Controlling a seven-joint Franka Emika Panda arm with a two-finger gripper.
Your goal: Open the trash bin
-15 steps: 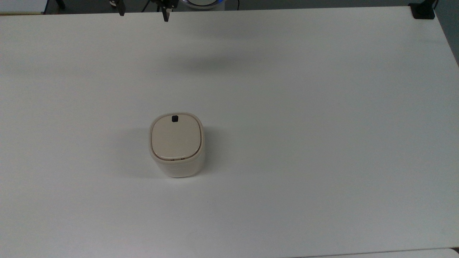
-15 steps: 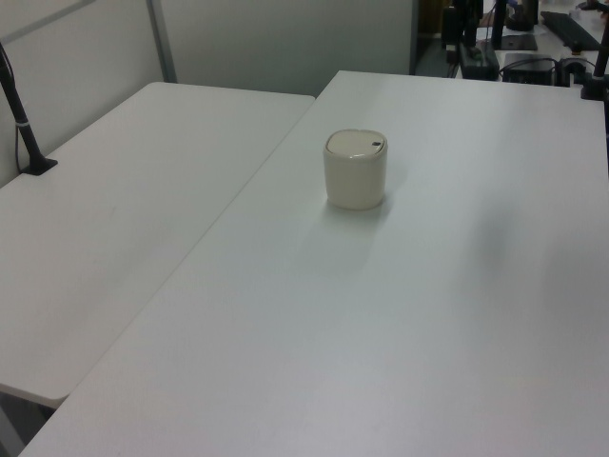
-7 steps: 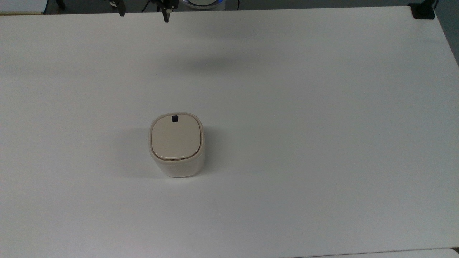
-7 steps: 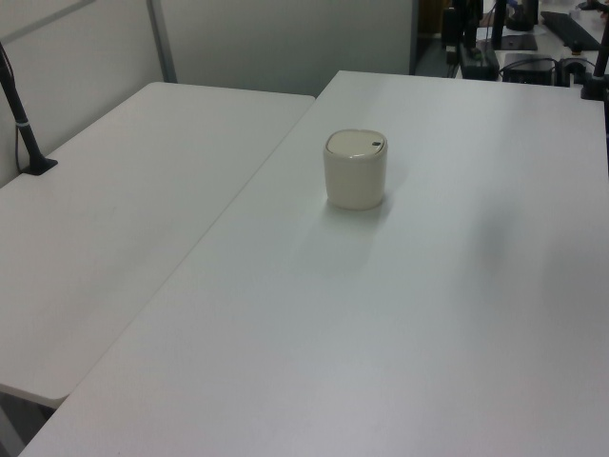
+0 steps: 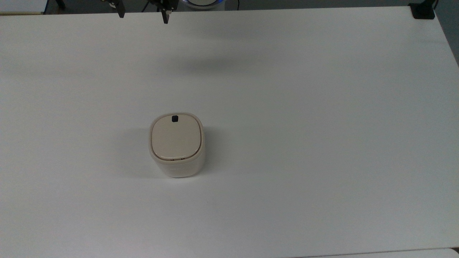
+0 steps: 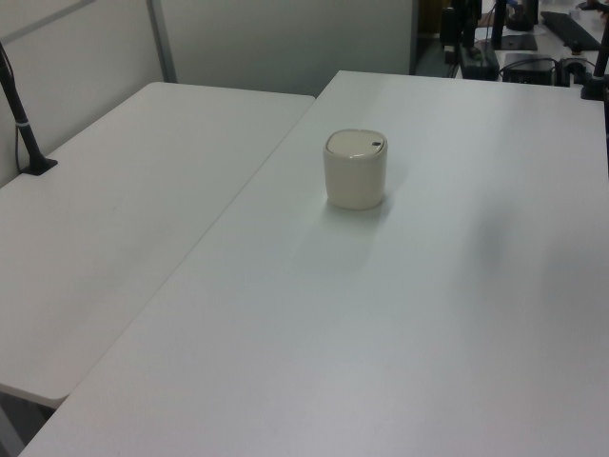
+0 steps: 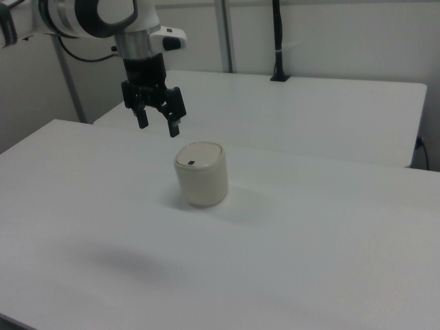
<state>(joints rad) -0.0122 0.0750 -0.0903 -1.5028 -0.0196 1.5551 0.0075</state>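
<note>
Fingers [image 5: 122, 13] of the Panda arm's gripper [image 5: 143, 16] poke in at the upper edge of the top view, two dark tips spread well apart with nothing between them. Well below them in the top view, and a little to the top view's right of their midpoint, stands the small cream-white rounded-square plastic trash bin [image 5: 177, 146] on the white table [image 5: 322, 125]. Its flat beige lid [image 5: 175, 137] lies shut, and the small black square button [image 5: 174, 118] sits on the lid edge nearest the fingers.

From the left view, the trash bin [image 6: 356, 170] stands upright on the table [image 6: 400, 314], lid down, button toward the left view's right.

From the right view, the gripper [image 7: 157, 117] hangs in the air above the table [image 7: 309, 234], fingers [image 7: 174, 117] pointing down and held wide apart, empty. The trash bin [image 7: 201, 174] stands lower and to the right view's right of them, apart from them.
</note>
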